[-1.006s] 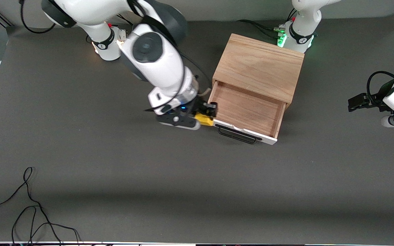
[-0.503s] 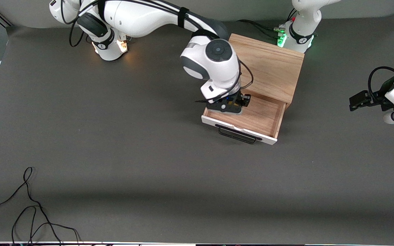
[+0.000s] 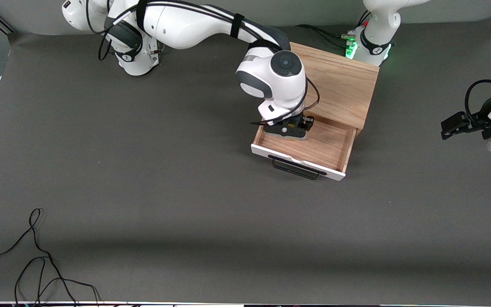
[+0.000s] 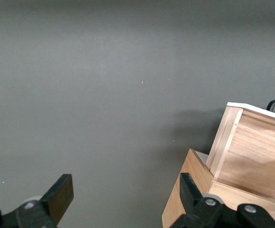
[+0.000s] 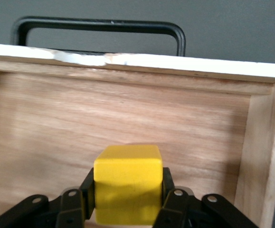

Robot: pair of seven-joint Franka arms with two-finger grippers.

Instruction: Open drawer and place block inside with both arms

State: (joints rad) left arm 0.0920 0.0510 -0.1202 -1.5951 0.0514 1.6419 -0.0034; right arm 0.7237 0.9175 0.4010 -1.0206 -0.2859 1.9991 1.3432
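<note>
The drawer point(image 3: 313, 145) stands pulled out of the light oak cabinet point(image 3: 335, 81), its white front and black handle point(image 3: 295, 168) toward the front camera. My right gripper point(image 3: 290, 130) is low inside the drawer, near the right arm's end of it, shut on the yellow block point(image 5: 128, 190). In the right wrist view the block sits between the fingers over the wood floor point(image 5: 56, 128), facing the drawer's front wall. The block is hidden by the hand in the front view. My left gripper point(image 3: 452, 125) is open, waiting above the table beside the cabinet at the left arm's end.
The left wrist view shows the drawer's corner point(image 4: 237, 142) and the cabinet's side beside bare grey table. A loose black cable point(image 3: 36, 256) lies near the front corner at the right arm's end. The arm bases point(image 3: 134, 55) stand along the back edge.
My right gripper carried the block from beside the drawer's corner over its side wall and into the drawer, then sank a little lower. My left gripper drifted slightly away from the cabinet.
</note>
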